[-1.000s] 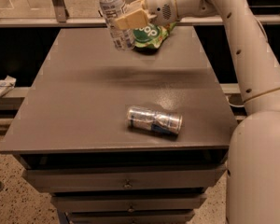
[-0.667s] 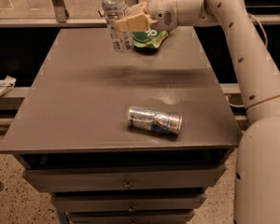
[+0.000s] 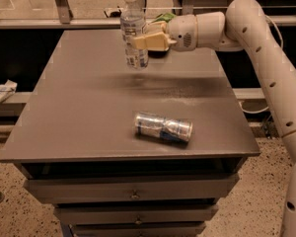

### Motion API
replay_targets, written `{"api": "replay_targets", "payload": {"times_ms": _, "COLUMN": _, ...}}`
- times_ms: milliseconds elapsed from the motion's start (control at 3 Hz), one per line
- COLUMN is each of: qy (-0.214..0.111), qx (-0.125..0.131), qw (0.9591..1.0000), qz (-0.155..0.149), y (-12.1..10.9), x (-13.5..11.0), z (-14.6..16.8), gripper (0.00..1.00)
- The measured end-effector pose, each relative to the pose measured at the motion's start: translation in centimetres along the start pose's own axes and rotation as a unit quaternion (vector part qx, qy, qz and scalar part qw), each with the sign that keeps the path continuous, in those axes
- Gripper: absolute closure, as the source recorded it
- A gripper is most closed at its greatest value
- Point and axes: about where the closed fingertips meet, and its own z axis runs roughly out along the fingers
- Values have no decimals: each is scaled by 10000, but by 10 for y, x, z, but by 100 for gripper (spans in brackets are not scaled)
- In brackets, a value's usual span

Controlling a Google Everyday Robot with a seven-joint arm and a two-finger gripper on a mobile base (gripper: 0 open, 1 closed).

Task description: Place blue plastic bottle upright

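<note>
Claw [image 3: 139, 41] above far table [image 3: 79, 112] edge grips upright blue plastic bottle [image 3: 132, 18], can [image 3: 163, 127] lying apart

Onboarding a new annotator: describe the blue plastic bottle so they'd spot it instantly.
Find the gray drawer table; over its far side the end effector of the white arm reaches in from the right of the view. The blue plastic bottle is what it grips: clear, upright, white-capped. The silver can lies on its side nearer the front and the green pouch sits behind the end effector.
</note>
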Motion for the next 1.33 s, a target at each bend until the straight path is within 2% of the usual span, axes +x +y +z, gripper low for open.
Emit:
{"api": "replay_targets", "payload": {"times_ms": 333, "qy": 331, "qx": -16, "qw": 9994, "qz": 110, "y": -10, "x": -25, "z": -11, "gripper": 100}}
{"api": "replay_targets", "payload": {"times_ms": 667, "qy": 532, "qx": 7, "qw": 9985, "qz": 151, "y": -15, "x": -38, "z": -15, "gripper": 100}}
{"api": "replay_targets", "payload": {"times_ms": 1000, "qy": 533, "qx": 92, "qw": 9984, "qz": 165, "y": -17, "x": -46, "z": -16, "gripper": 86}}
{"api": "replay_targets", "payload": {"times_ms": 1333, "qy": 434, "qx": 211, "qw": 9987, "qz": 141, "y": -20, "x": -51, "z": -17, "gripper": 55}}
